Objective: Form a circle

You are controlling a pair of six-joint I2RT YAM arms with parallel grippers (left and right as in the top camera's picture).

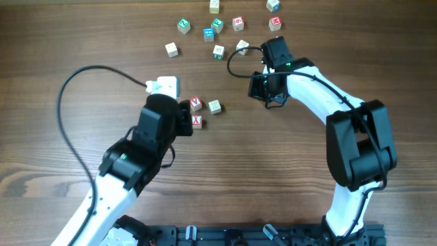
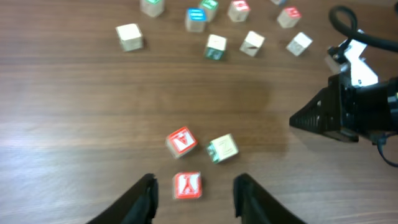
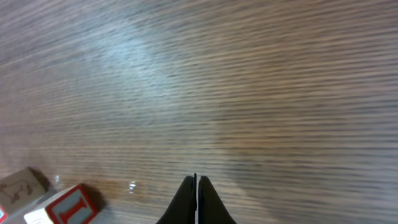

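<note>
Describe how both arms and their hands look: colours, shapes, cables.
Both arms have white links and bulky black joints. The left arm carries a white box at the wrist, with a long black cable looping out; the right arm has a shorter black cable loop. The left hand and right hand have black, tapering fingers.

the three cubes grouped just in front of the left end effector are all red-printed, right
Not quite. Only two are red-printed: the upper red-printed cube and the lower red-printed cube. The third cube is pale with a greenish mark, as the left wrist view shows. The three do sit grouped just in front of the left end effector.
</note>
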